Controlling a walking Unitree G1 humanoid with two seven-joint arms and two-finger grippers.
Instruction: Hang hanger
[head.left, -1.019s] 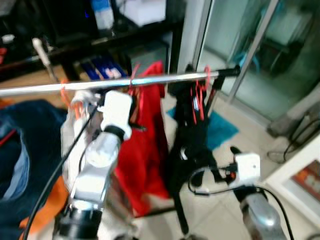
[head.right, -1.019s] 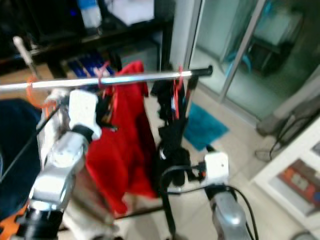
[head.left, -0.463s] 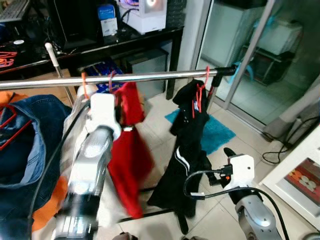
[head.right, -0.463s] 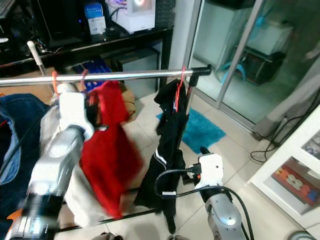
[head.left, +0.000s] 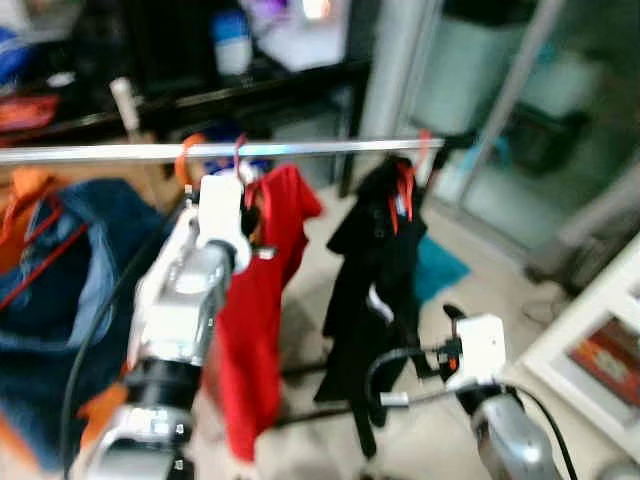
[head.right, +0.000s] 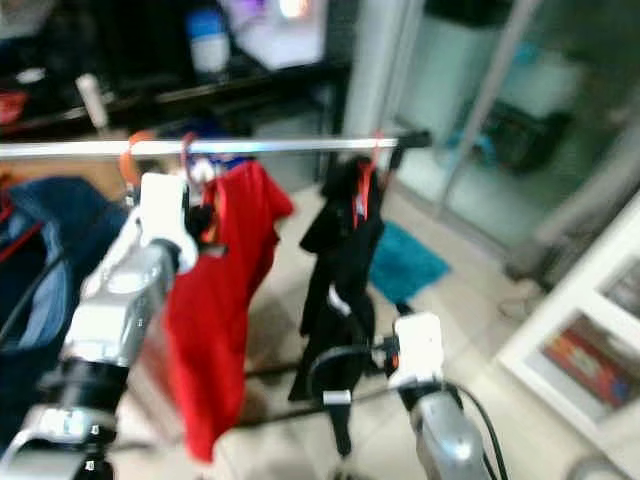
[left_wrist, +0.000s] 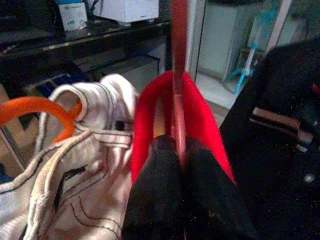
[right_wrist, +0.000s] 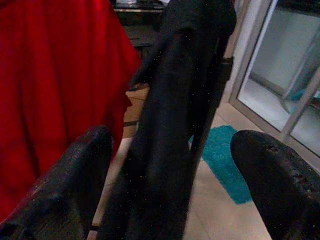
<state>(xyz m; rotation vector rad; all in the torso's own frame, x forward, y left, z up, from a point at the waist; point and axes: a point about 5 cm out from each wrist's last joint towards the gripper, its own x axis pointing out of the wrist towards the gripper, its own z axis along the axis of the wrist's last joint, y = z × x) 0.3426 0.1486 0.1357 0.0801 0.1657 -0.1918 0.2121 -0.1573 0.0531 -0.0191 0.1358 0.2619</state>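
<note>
Up at the rail (head.left: 330, 148), the left claw (left_wrist: 175, 165) pinches the red hanger (left_wrist: 178, 90), its hook blurred; the right claw (right_wrist: 170, 165) gapes empty.

- A rail (head.left: 320, 149) ran across the scene at the robot's chest height, with clothes hanging from it.
- A denim garment (head.left: 50, 270) hung at the far left, a pale garment (left_wrist: 75, 165) next to it, then a shirt (head.left: 255, 320) on a hanger (left_wrist: 178, 75).
- A dark jacket (head.left: 375, 290) hung near the rail's right end, apart from the shirt.
- The left gripper (left_wrist: 181, 150) was raised under the rail at the shirt's collar.
- The right gripper (right_wrist: 170, 185) was low, before the jacket.
- A mat (right_wrist: 222, 160) lay on the floor behind the jacket.
</note>
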